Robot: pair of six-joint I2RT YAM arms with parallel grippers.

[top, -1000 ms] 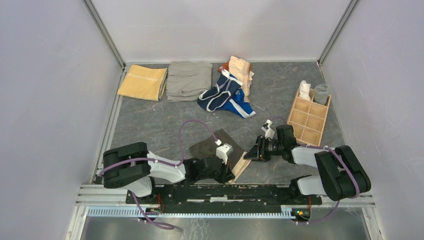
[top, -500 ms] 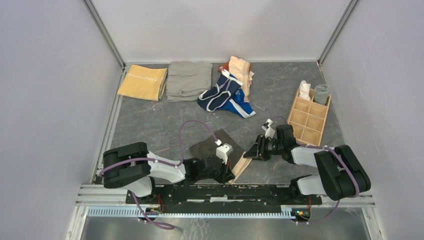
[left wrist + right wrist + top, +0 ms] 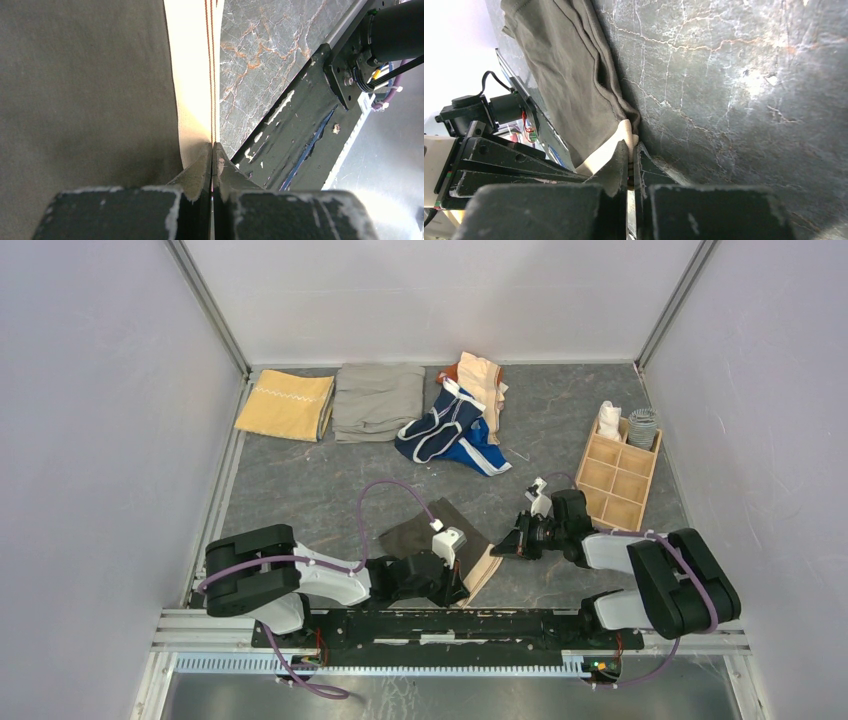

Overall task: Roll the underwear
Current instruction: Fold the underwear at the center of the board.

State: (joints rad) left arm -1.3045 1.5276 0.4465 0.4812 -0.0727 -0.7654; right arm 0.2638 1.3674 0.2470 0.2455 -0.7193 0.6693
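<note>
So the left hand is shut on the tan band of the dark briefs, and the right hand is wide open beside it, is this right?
No, the right hand is not open. The right wrist view shows it shut on the tan band of the dark briefs too. The left hand is shut on that band, as you said.
</note>
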